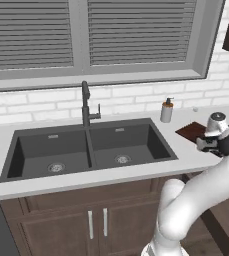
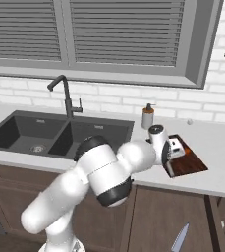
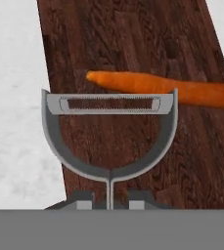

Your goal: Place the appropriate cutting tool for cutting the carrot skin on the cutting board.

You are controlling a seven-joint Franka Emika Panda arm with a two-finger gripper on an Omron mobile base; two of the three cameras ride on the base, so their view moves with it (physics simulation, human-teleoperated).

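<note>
Here the white table carries the dark reddish-brown cutting board, partly hidden by the arm in both base views. The gripper hangs over it, jaws closed on the grey Y-shaped peeler; the orange carrot lies across the board, its right end cut off.

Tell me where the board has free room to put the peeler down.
On the cutting board, bare wood lies below the peeler, between the carrot and the claw, and beyond the carrot. Crowded only along the carrot. White counter borders the board.
</note>
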